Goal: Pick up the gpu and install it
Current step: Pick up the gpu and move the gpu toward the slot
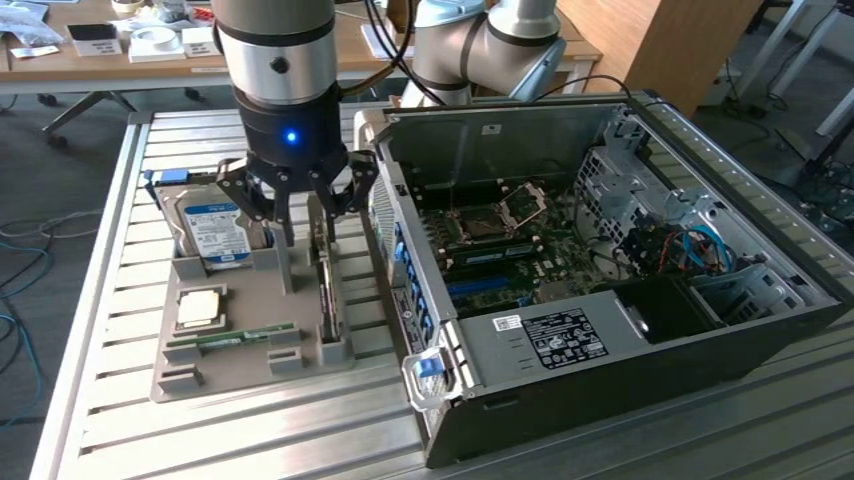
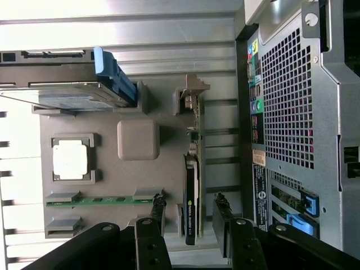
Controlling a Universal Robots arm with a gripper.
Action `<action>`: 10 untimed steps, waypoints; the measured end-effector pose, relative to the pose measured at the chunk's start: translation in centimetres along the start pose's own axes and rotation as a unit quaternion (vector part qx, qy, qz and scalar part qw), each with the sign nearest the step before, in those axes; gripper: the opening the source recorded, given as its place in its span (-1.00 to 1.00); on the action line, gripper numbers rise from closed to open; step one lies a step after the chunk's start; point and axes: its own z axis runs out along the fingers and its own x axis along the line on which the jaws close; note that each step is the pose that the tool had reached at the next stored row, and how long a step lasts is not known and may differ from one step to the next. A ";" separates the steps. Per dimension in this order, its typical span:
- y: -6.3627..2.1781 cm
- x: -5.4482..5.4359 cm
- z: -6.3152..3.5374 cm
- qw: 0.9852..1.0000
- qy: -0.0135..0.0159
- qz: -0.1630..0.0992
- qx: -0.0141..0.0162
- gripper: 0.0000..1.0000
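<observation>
The gpu [image 1: 327, 290] is a thin dark card standing on edge in the slots of a grey holder tray [image 1: 240, 372], beside the open computer case [image 1: 601, 250]. My gripper [image 1: 304, 215] hangs over the card's middle, open. In the wrist view the gpu [image 2: 191, 197] runs between the two fingertips [image 2: 159, 198], with a gap on each side, and the gripper [image 2: 190, 198] touches nothing. The motherboard [image 1: 521, 250] lies exposed inside the case.
The tray [image 2: 112, 180] also holds a silver hard drive [image 1: 214, 235] with a blue-white label, a square CPU [image 1: 200, 308] and a green RAM stick [image 1: 247, 335]. The case's rear panel [image 2: 298, 112] stands close beside the gpu. A slatted metal table [image 1: 240, 440] carries everything.
</observation>
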 end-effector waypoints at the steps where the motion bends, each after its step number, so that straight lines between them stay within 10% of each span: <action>1: 0.00 0.0 0.04 1.000 0.000 0.000 0.000 -0.05; 10: -0.01 0.0 0.26 1.000 0.000 0.000 0.000 -0.05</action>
